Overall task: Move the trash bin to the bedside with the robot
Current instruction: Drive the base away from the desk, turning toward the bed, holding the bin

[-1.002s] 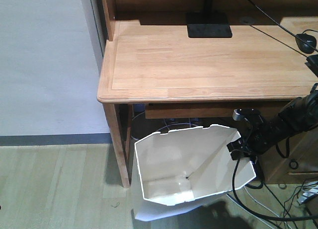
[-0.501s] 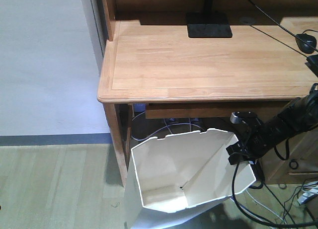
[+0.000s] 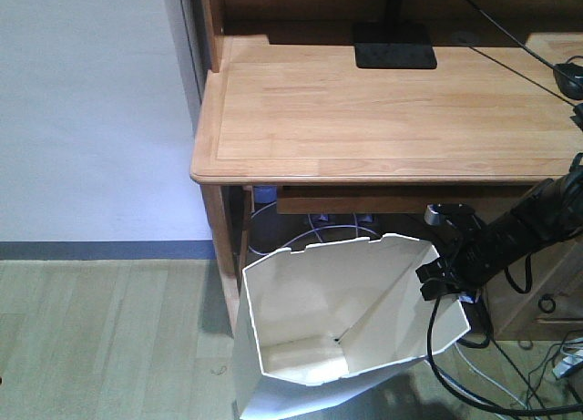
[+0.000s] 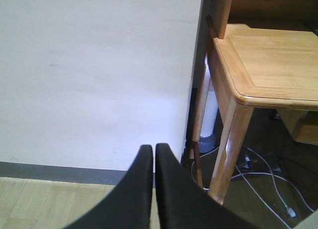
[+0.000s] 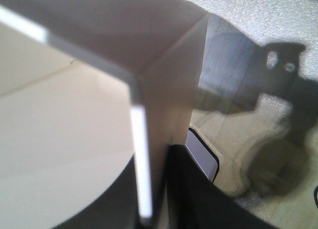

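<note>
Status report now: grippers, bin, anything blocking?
Right gripper shut on trash bin rim. Left gripper shut, empty. Desk leg beside bin, cables behind.

Front view: tabletop (image 3: 383,110) sits further right in frame than 1.0 s ago. Trash bin (image 3: 310,302) is tipped more; more white outer wall shows under its rim, and its left corner is closer to the desk leg (image 3: 221,256).

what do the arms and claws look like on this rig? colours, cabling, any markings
Right arm: thin, black, jointed, with loose black cables looping off it and a small grey module near the wrist. Right claw: black, with a pale rectangular pad. Left claw: two smooth, black, tapering fingers, no markings visible.
</note>
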`<state>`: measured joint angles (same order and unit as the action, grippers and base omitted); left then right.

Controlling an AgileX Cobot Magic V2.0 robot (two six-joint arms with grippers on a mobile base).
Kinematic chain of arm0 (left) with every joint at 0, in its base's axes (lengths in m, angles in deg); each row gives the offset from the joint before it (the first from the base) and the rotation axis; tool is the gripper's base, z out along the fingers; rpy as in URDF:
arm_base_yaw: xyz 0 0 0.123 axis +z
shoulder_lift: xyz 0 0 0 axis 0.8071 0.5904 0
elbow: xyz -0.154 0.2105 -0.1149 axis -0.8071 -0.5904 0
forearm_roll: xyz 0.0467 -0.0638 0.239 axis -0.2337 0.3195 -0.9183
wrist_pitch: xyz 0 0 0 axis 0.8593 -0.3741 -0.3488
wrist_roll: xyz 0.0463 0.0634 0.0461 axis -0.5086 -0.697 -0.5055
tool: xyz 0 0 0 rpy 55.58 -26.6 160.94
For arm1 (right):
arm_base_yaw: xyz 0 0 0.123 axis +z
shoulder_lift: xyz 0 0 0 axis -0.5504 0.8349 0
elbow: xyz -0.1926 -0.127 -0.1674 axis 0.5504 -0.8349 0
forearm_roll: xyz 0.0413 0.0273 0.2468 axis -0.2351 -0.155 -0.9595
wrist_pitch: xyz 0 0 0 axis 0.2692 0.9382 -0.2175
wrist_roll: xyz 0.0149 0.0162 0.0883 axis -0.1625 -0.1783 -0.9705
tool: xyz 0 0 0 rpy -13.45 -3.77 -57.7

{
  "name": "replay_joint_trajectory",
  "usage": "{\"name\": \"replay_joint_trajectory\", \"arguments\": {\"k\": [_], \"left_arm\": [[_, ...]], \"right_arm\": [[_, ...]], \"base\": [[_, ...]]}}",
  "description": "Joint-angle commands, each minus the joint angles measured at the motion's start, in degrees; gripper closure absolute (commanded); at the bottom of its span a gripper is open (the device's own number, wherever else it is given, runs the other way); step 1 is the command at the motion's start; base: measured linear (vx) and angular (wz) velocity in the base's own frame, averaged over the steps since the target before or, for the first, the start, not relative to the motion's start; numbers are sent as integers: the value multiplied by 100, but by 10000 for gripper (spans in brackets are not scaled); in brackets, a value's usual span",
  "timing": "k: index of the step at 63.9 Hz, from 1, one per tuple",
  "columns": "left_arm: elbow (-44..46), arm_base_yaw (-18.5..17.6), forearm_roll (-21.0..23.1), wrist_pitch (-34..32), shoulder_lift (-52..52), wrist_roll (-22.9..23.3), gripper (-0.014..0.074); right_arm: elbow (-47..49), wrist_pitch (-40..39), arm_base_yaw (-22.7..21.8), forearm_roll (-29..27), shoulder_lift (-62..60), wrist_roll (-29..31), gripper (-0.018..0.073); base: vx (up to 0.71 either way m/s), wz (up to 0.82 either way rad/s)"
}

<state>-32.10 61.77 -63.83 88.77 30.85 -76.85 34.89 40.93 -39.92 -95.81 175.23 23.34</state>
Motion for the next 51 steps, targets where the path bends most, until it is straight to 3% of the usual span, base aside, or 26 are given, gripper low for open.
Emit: {"name": "replay_joint_trajectory", "arguments": {"k": [1,25,51], "left_arm": [[-19,-17,13,-376,-81,25,603],[-19,-17,13,-376,-81,25,603],[-19,-17,13,-376,-81,25,603]], "right_arm": [[82,959,-10,-495,-419,1,564],[82,970,-10,-495,-419,1,564],[82,970,-10,-495,-419,1,564]], "base": [[-4,11],[-7,24],[-10,50]]}}
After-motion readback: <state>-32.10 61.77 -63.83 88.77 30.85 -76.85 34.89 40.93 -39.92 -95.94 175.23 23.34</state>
